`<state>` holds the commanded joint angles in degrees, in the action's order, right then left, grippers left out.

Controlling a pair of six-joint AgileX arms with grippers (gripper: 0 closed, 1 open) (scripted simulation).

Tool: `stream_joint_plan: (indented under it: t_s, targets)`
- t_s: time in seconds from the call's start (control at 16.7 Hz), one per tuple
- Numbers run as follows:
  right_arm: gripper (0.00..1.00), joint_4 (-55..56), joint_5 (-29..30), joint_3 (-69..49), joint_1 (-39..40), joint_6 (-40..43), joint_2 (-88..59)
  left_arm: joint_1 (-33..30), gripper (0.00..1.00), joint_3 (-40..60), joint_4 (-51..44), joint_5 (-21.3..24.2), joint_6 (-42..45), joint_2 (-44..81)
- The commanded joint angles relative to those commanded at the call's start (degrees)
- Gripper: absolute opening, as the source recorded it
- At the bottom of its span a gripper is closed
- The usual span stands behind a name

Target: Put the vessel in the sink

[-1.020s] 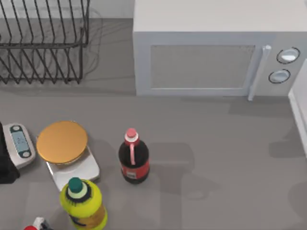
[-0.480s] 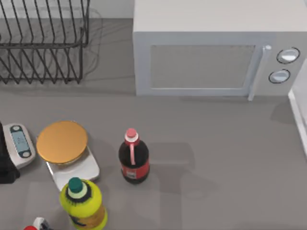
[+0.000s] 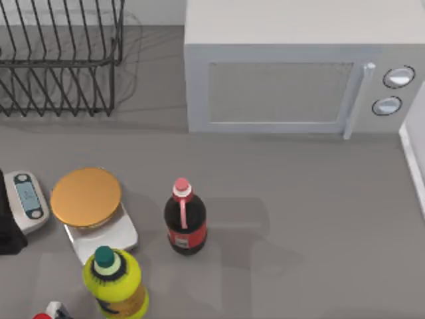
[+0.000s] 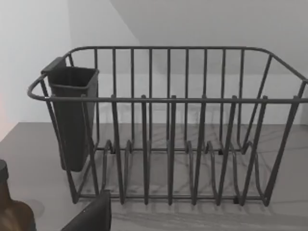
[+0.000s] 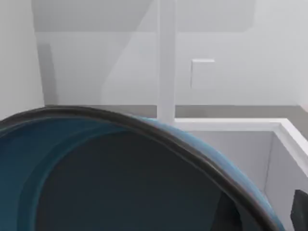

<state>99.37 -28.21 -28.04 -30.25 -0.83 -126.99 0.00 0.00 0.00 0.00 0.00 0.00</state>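
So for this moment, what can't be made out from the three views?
- Vessel, right wrist view: cut off by the picture's edges, so whether a gripper holds it is unclear.
- Sink, right wrist view: mostly hidden behind the vessel.
- Red-capped item, top view: cut off at the edge, unidentifiable.
- Brown bottle, left wrist view: cropped at the corner.

You're looking at one microwave point(image 3: 285, 66), one wire dish rack point(image 3: 60, 60), one orange-topped kitchen scale point(image 3: 89, 206), one small grey scale point(image 3: 25, 199), one cola bottle point(image 3: 184, 219), one yellow green-capped bottle point(image 3: 114, 282), one brown bottle point(image 4: 12, 211), and one teal bowl point(image 5: 96, 178).
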Motion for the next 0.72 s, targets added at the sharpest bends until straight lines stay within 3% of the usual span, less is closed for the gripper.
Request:
stream_joint_plan:
  t_s: [0.36,0.72]
  targets:
    - [0.98,0.00,0.00,0.00,0.00,0.00,0.00,0.00,1.00,0.00,0.00,0.00,0.00,0.00]
    - [1.00,0.00,0.00,0.00,0.00,0.00,0.00,0.00,1.00,0.00,0.00,0.00,0.00,0.00]
